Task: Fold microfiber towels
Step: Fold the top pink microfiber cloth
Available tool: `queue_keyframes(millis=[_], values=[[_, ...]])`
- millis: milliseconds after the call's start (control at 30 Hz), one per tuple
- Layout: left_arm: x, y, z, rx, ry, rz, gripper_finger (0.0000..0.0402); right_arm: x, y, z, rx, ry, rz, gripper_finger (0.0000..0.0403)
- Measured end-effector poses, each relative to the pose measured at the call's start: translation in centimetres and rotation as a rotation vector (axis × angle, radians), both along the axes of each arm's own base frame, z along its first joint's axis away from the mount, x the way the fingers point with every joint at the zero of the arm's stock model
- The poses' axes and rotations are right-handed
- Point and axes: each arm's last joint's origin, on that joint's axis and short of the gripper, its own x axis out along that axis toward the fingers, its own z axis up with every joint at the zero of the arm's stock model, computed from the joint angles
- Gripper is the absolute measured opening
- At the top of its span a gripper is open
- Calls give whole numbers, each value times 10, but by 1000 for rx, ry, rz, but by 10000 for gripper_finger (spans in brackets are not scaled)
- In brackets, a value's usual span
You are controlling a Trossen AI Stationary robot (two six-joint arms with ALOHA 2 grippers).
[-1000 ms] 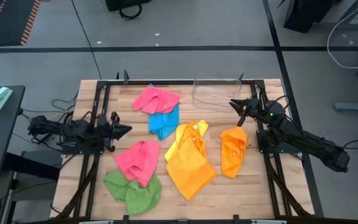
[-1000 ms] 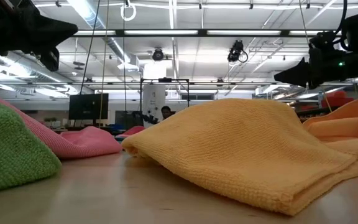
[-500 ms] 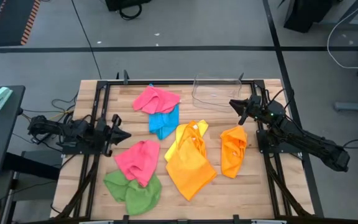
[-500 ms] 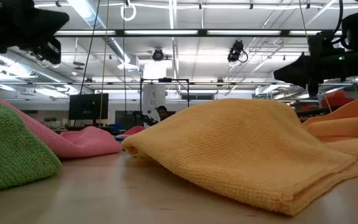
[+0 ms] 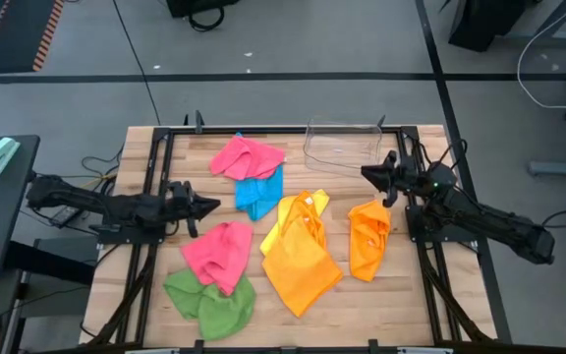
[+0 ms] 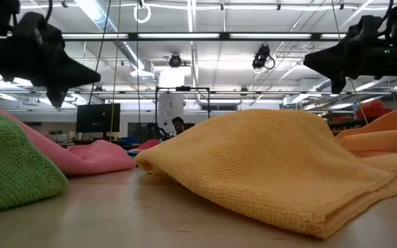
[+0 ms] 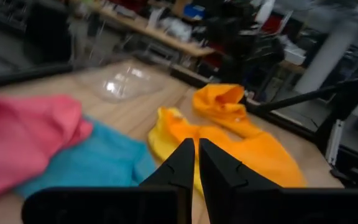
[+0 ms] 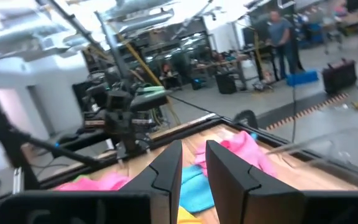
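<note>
While no cloth is folded yet, the green towel (image 5: 209,303) and a pink towel (image 5: 219,254) lie nearest the front edge of the table (image 5: 381,305). The left gripper (image 5: 207,206), fingers nearly together and empty, hovers just beyond that pink one. Farther back, the right gripper (image 5: 371,173), slightly parted and empty, hangs beyond the orange towel (image 5: 368,238). A low pinch might grab two overlapping layers.

Robotics lab, strip lights (image 6: 205,36), ceiling ducts (image 6: 98,17), monitors (image 6: 98,118), benches beyond wooden table (image 5: 381,295)

Crumpled towels (image 5: 301,254) lie between the left pincer (image 5: 211,206) and right pincer (image 5: 368,173).
</note>
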Motion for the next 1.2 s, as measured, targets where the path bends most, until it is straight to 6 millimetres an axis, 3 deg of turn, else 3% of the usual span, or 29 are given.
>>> queue_keyframes(millis=[167,367,600,800,1000,1200], values=[[6,-1,-8,-43,110,8,46,2,7,5,-91,-32,51,81],[24,-8,10,-131,230,-110,89,3,12,10,-181,-66,85,81],[45,-14,17,-215,481,-133,134,11,13,2,-115,-2,133,81],[60,-19,19,-291,667,-131,150,22,20,-8,-79,89,222,81],[78,-18,31,-215,745,-48,143,29,26,-16,-94,161,225,81],[90,-1,36,-17,808,124,136,31,30,-18,-91,175,237,81]])
